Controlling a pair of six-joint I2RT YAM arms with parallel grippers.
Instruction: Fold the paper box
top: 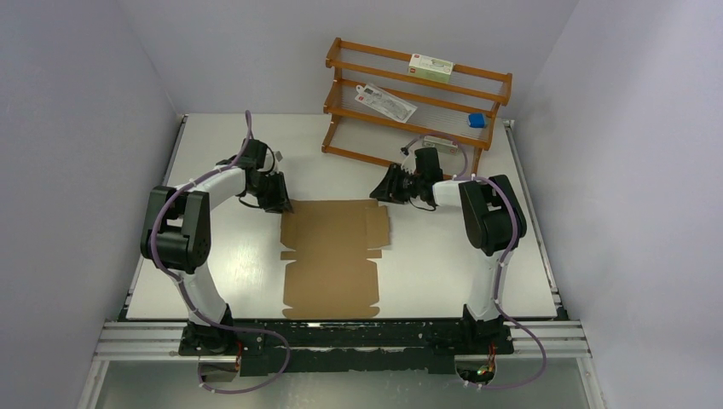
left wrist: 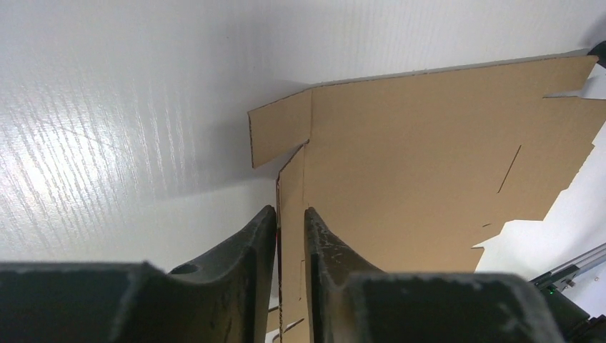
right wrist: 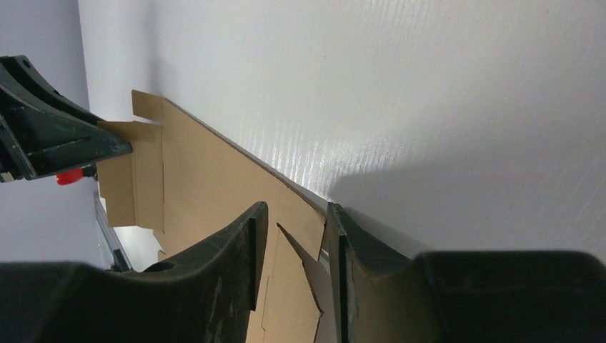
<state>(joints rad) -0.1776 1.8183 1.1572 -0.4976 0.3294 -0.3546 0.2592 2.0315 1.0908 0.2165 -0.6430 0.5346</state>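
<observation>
While both arms reach to its far edge, the paper box (top: pixel 332 256) lies unfolded as a flat brown sheet in the middle of the white table (top: pixel 239 281), with its notched flaps and crease lines visible from above.

The left gripper (top: pixel 280 203) sits at the sheet's far left corner. The right gripper (top: pixel 381 192) sits at its far right corner.

In the left wrist view, the left fingers (left wrist: pixel 261 243) stand close together and leave only a narrow slot. A narrow side strip of the cardboard shows in that slot. Whether the pads press on the strip cannot be told.

In the right wrist view, the right fingers (right wrist: pixel 243 243) stand moderately apart. The sheet's far corner shows in the gap, and the outer finger is just beside the sheet's far edge. Nothing is clamped between them. The dark tip of the left gripper appears in the same view at the opposite corner flap.

At the far right of the table stands an orange-brown wooden rack (top: pixel 358 156). It carries a white and green carton (top: pixel 430 66) on its top shelf, with a flat white packet (top: pixel 385 102) and a small blue object (top: pixel 477 122) below.
</observation>
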